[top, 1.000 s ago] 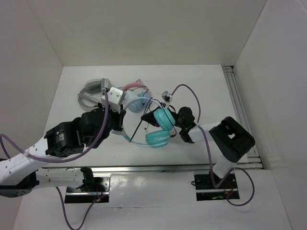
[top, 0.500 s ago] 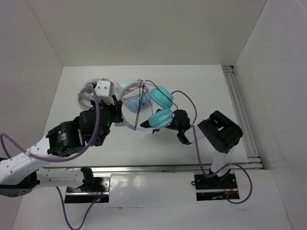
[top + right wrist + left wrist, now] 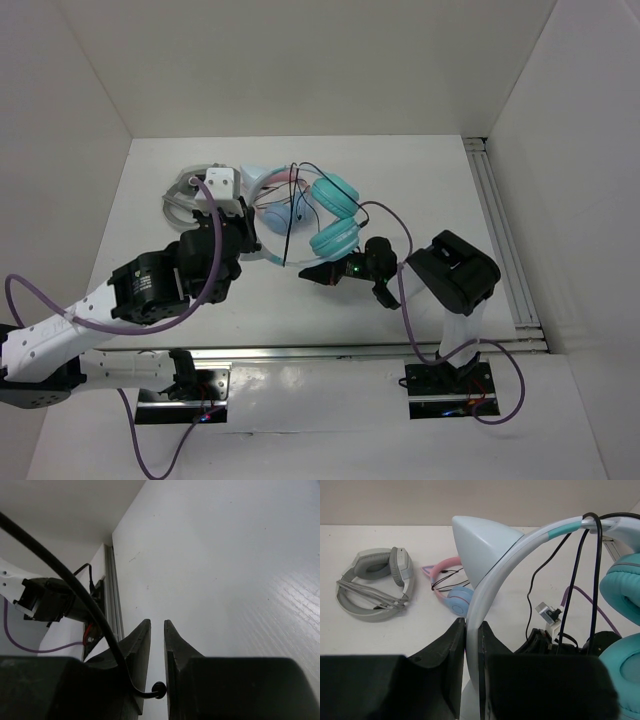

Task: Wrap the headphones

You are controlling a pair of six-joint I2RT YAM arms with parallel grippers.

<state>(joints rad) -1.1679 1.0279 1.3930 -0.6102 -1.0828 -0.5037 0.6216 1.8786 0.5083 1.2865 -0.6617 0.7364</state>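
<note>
Over the last second the headphones [image 3: 333,196] have swung from mid-table toward the far side, and the right gripper [image 3: 312,272] has backed away from the lower teal cup [image 3: 335,238]. Three pairs are in view: this one, a pink-banded pair [image 3: 451,587] and a grey pair [image 3: 375,582] lying beyond it. The left gripper [image 3: 471,630], reaching forward, pinches the pale headband [image 3: 492,577]. The right arm is folded low, its fingers a sliver apart with the black cable [image 3: 85,600] in the slot. Whether the cable is gripped cannot be told.

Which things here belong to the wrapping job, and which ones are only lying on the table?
Job: teal headphones, black cable, left gripper holding the headband, right gripper at the cable.
Lying about: grey-white headphones, pink-banded headphones.
</note>
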